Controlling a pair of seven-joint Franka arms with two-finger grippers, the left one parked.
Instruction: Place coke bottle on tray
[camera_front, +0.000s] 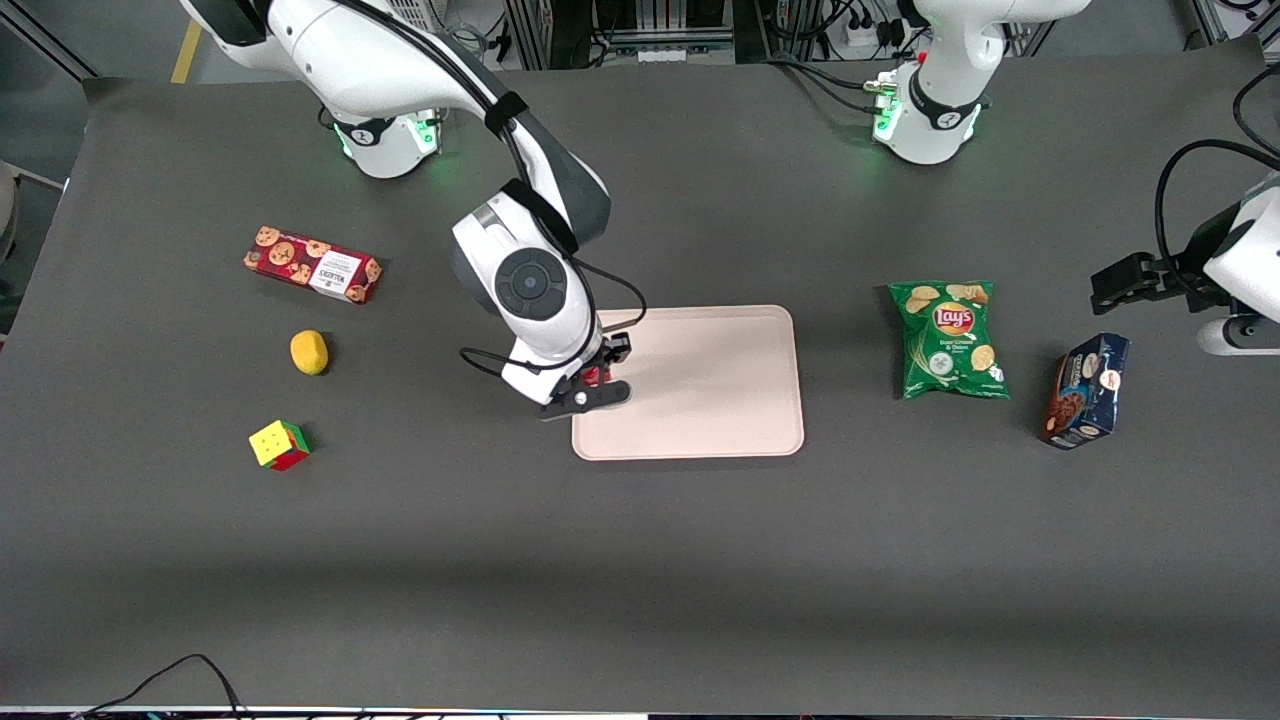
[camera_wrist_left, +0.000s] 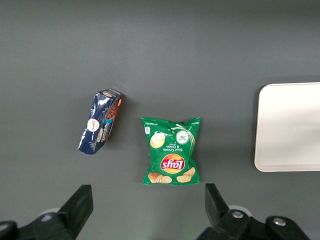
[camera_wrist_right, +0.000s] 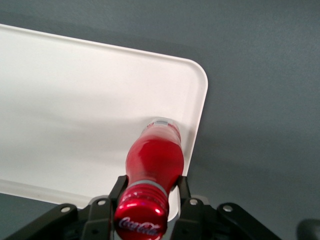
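Observation:
My right gripper (camera_front: 596, 378) is over the tray's (camera_front: 710, 385) edge nearest the working arm's end of the table. It is shut on the coke bottle (camera_front: 592, 376), of which only a bit of red shows between the fingers in the front view. In the right wrist view the gripper (camera_wrist_right: 151, 186) grips the red bottle (camera_wrist_right: 155, 160) by its neck, just under the red cap. The bottle hangs upright with its clear base over the pale tray (camera_wrist_right: 75, 100), near the middle of its short edge. I cannot tell whether the base touches the tray. The tray also shows in the left wrist view (camera_wrist_left: 290, 125).
Toward the working arm's end lie a red cookie box (camera_front: 312, 264), a lemon (camera_front: 309, 352) and a colour cube (camera_front: 279, 445). Toward the parked arm's end lie a green Lay's bag (camera_front: 949, 338) and a dark blue cookie box (camera_front: 1085, 390).

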